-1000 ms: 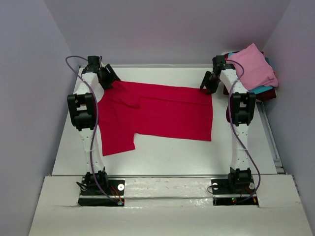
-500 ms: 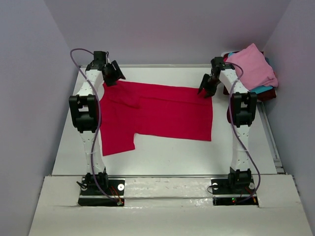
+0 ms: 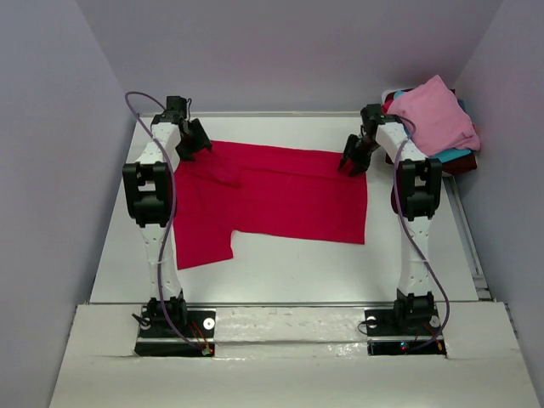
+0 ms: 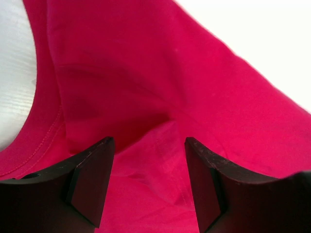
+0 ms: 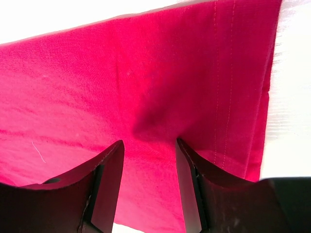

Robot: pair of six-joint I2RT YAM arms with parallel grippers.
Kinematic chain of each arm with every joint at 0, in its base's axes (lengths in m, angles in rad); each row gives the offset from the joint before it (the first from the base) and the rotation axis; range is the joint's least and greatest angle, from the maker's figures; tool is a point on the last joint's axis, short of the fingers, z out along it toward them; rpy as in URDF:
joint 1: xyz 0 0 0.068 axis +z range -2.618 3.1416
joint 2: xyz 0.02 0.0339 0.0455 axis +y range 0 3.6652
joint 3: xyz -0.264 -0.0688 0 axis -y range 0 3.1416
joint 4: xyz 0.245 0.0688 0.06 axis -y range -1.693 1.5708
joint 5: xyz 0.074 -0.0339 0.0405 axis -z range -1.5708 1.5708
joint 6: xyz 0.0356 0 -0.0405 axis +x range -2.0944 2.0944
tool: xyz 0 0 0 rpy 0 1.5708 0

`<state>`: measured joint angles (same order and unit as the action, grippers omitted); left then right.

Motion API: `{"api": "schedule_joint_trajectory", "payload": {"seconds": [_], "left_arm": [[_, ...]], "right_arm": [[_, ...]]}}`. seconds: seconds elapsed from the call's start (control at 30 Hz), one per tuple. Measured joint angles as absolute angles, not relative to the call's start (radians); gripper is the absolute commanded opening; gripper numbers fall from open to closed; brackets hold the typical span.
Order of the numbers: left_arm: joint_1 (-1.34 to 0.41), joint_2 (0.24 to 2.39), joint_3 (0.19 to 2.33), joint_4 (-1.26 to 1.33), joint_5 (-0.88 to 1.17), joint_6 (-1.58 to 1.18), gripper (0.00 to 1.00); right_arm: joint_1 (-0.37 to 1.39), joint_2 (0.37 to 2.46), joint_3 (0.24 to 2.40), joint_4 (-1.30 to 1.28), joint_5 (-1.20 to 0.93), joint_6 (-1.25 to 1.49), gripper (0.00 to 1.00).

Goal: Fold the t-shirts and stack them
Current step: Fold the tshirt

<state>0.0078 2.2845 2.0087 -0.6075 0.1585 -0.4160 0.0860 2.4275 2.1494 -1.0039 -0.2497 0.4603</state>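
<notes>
Lying flat on the white table [image 3: 289, 263], the crimson t-shirt [image 3: 280, 191] runs its long axis left to right, neckline [image 4: 41, 131] and sleeves at the left and hem [image 5: 265, 97] at the right, with one sleeve [image 3: 200, 242] reaching toward the near edge. Both tools sit on its far edge. The left gripper [image 3: 194, 140] is over the far-left shoulder beside the neckline, and the right gripper [image 3: 353, 161] is over the far-right corner just inside the hem. In each wrist view the jaws stand spread with nothing pinched, and a small ridge of red cloth rises between them in the left one only. From either tool the body of the shirt lies toward the near side, so the coming move is judged to be a pinch on each far corner, followed by a fold across the short axis. Each arm is nearer its own corner, which suggests a paired lift. No bin or basket is in sight. In the far-right corner, well apart from the spread shirt, a loose pile holds a pink shirt [image 3: 433, 115] on top, a teal shirt [image 3: 450, 155] beneath it and a maroon shirt [image 3: 463, 163] at the bottom.
</notes>
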Motion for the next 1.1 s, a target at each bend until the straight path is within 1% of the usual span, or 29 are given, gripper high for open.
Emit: {"api": "schedule_joint_trajectory", "payload": {"seconds": [0.37, 0.47, 0.5, 0.57, 0.6, 0.67, 0.7, 0.73, 0.8, 0.87, 1.1], "left_arm": [[0.008, 2.312, 2.009, -0.681, 0.067, -0.402, 0.63], [0.008, 2.312, 2.009, -0.690, 0.049, -0.399, 0.60], [0.008, 2.312, 2.009, -0.692, 0.047, -0.398, 0.57], [0.008, 2.312, 2.008, -0.697, 0.042, -0.397, 0.55], [0.008, 2.312, 2.005, -0.697, 0.039, -0.394, 0.51], [0.008, 2.312, 1.996, -0.697, 0.035, -0.392, 0.49], [0.008, 2.312, 1.990, -0.698, 0.032, -0.390, 0.50], [0.007, 2.312, 1.985, -0.704, 0.029, -0.389, 0.55], [0.006, 2.312, 1.984, -0.706, 0.029, -0.387, 0.57], [0.004, 2.312, 1.985, -0.701, 0.030, -0.380, 0.65], [0.000, 2.312, 2.000, -0.665, 0.072, -0.362, 0.67]], "right_arm": [[0.086, 2.428, 2.149, -1.004, -0.252, 0.460, 0.52], [0.086, 2.428, 2.149, -1.004, -0.252, 0.460, 0.52], [0.086, 2.428, 2.149, -1.004, -0.252, 0.460, 0.52], [0.086, 2.428, 2.149, -1.004, -0.252, 0.460, 0.52], [0.086, 2.428, 2.149, -1.004, -0.252, 0.460, 0.52], [0.086, 2.428, 2.149, -1.004, -0.252, 0.460, 0.52], [0.086, 2.428, 2.149, -1.004, -0.252, 0.460, 0.52], [0.086, 2.428, 2.149, -1.004, -0.252, 0.460, 0.52], [0.086, 2.428, 2.149, -1.004, -0.252, 0.460, 0.51], [0.086, 2.428, 2.149, -1.004, -0.252, 0.460, 0.51], [0.086, 2.428, 2.149, -1.004, -0.252, 0.460, 0.51]]}}
